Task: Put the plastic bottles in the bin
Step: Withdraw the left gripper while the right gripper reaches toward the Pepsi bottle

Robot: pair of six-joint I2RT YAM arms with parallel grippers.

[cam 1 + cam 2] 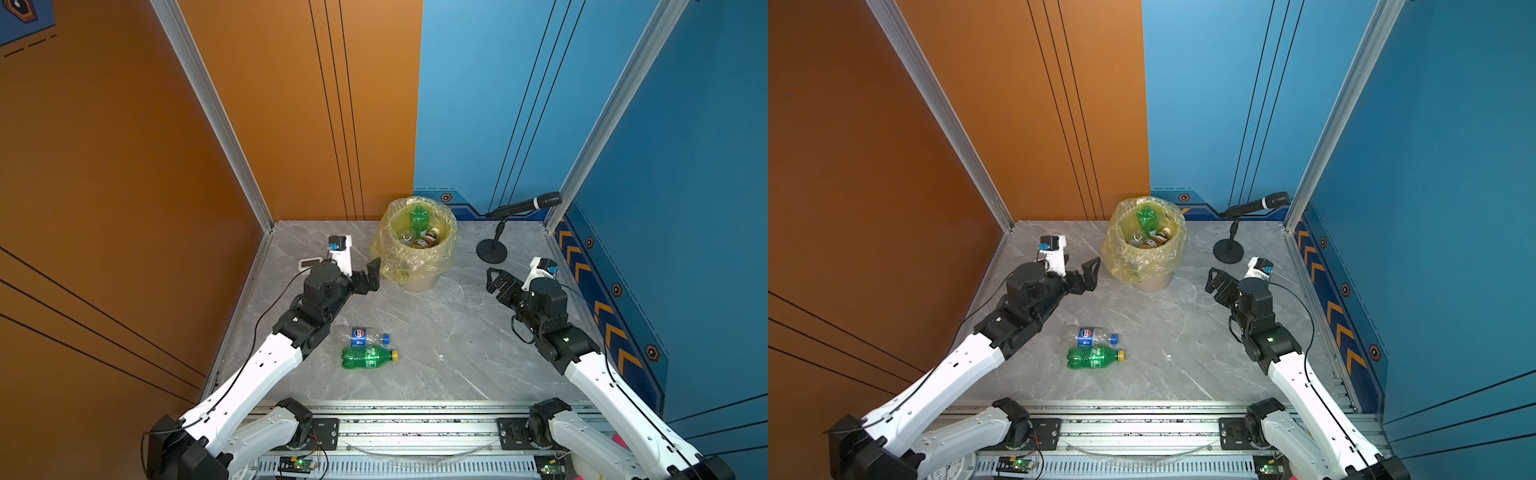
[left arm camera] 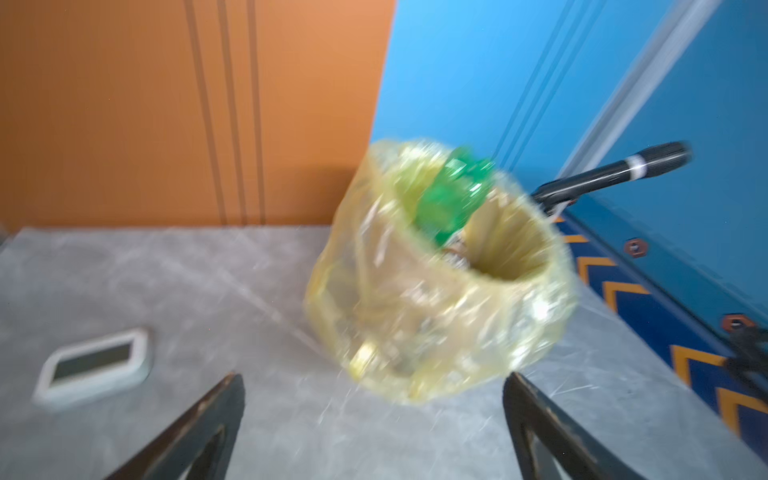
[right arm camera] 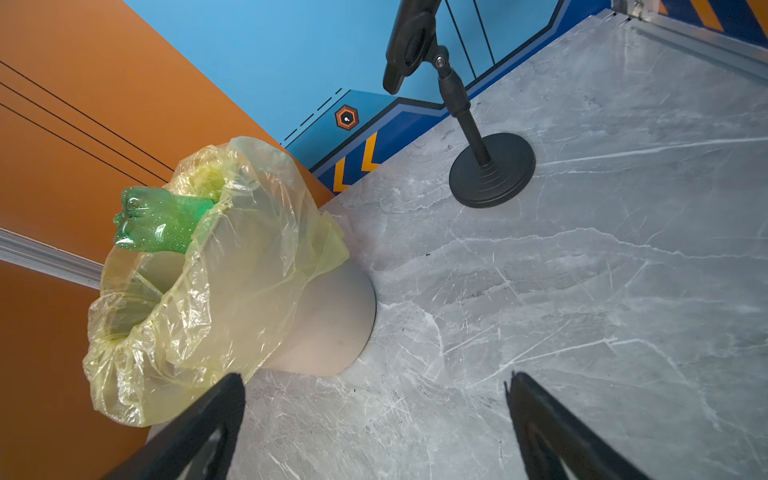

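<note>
A grey marble bench, seen from above. A white timer lies near its left edge. The left gripper hangs just beside the bin, jaws spread and empty. The yellow-lined bin stands by the back edge, with a green bottle base-up inside. Toward the front, a Pepsi bottle and a second green bottle lie side by side. The right gripper, also spread and empty, hangs near the right edge. The next step is probably fetching a lying bottle, which means lowering over it and closing across its body.
</note>
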